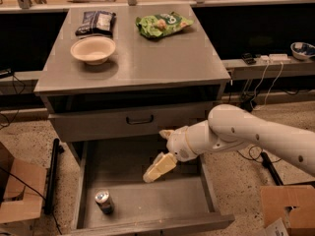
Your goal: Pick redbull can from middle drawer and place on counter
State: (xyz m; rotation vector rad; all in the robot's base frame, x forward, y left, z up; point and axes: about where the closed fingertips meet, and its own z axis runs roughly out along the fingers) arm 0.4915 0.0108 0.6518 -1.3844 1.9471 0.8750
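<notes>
The redbull can (104, 201) stands upright on the floor of the open middle drawer (157, 203), near its front left corner. My gripper (160, 151) is open and empty. It hangs over the middle of the drawer, up and to the right of the can and apart from it. One finger (158, 167) points down-left toward the can. The white arm (256, 134) reaches in from the right. The counter (152, 63) is the grey cabinet top above.
On the counter sit a cream bowl (93, 49), a dark snack bag (96, 22) and a green chip bag (162, 24). A closed drawer front with a dark handle (140, 119) lies above the open drawer. Cardboard boxes stand at left (19, 193) and right (290, 208).
</notes>
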